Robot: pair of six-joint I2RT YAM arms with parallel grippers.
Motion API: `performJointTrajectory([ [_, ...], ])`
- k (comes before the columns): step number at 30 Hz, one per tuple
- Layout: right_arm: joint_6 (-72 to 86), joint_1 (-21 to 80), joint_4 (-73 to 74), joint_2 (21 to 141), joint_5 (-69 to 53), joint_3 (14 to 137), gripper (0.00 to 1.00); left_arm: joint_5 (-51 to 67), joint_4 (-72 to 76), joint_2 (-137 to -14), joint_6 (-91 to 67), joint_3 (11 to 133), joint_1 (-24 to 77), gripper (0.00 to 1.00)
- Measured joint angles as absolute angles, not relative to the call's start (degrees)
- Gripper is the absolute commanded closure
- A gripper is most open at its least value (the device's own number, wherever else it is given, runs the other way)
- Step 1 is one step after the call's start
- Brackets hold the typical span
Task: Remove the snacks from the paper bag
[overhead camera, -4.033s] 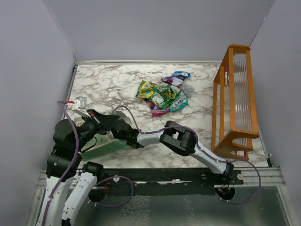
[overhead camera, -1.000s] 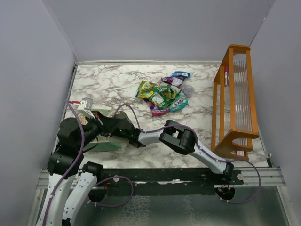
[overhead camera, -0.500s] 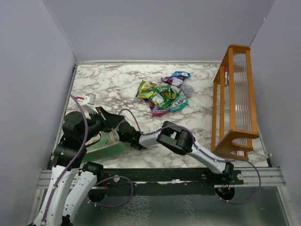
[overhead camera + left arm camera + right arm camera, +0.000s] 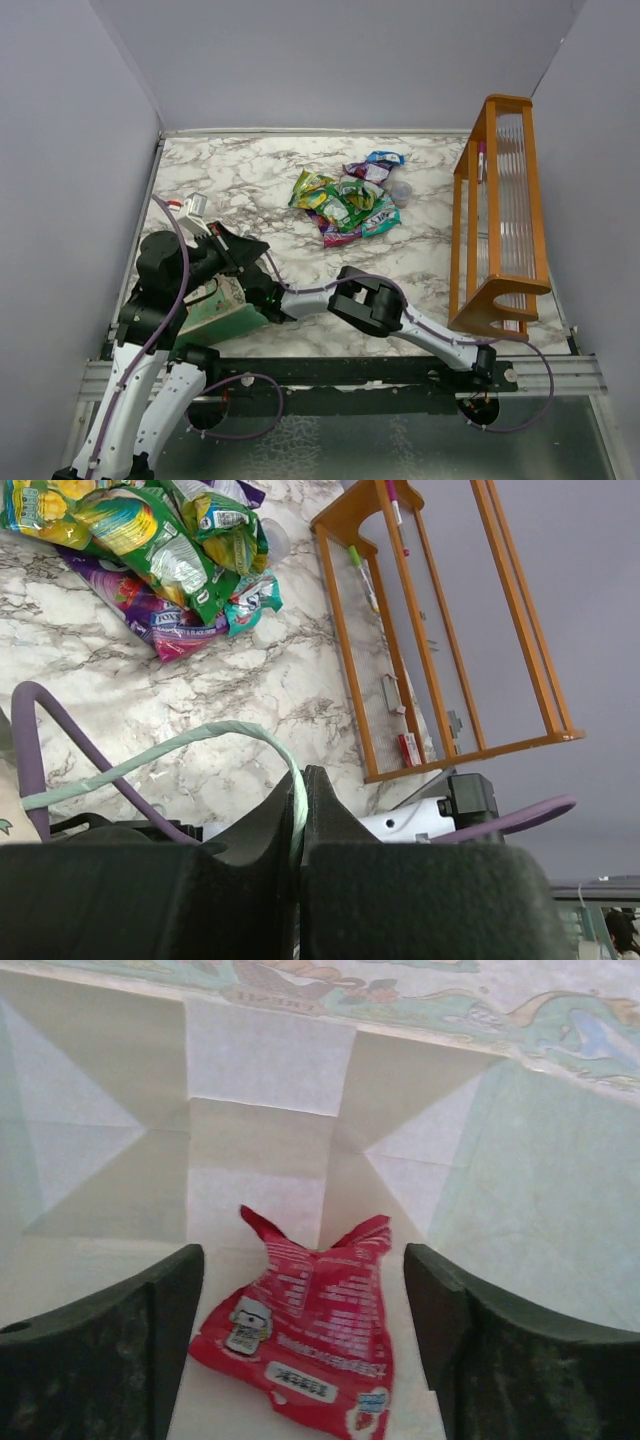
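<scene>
the step in hand looks like fetching the red snack packet (image 4: 305, 1335) from the floor of the paper bag (image 4: 225, 315), which sits at the near left of the counter (image 4: 230, 170). to do it well, the right gripper (image 4: 300, 1310) should reach deeper, centre on the packet's crinkled body rather than its top corners, and close without pinching the white lining. its jaws stand wide apart, one on each side of the packet, holding nothing. the left gripper (image 4: 300, 810) is pinched together on the pale string handle (image 4: 170, 745), propping the mouth. the other snacks (image 4: 345, 200) lie heaped mid-counter.
</scene>
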State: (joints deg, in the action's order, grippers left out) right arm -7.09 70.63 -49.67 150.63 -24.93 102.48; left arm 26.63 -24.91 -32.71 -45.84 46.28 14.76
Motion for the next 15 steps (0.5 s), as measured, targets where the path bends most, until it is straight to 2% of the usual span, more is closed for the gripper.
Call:
performJointTrajectory([
  [2,-6.85,70.67,-49.6,151.3,-23.44,103.79,0.33,26.63,-24.95,-31.97,-46.0,45.93,14.76,1.0],
  [5,-6.63,70.46,-49.47,151.96,-19.31,104.62,0.55,26.59,-25.15,-30.59,-46.15,45.36,14.76,1.0],
  [7,-6.52,70.15,-49.21,151.96,-17.12,104.51,0.6,26.5,-25.82,-29.63,-46.17,45.08,14.76,1.0],
  [11,-6.63,69.23,-49.28,151.44,-12.78,101.93,0.76,25.63,-28.08,-27.35,-45.95,44.77,14.76,1.0],
  [15,-7.4,68.01,-49.12,149.6,-9.41,97.01,0.85,23.53,-31.16,-25.45,-45.3,44.31,14.76,1.0],
])
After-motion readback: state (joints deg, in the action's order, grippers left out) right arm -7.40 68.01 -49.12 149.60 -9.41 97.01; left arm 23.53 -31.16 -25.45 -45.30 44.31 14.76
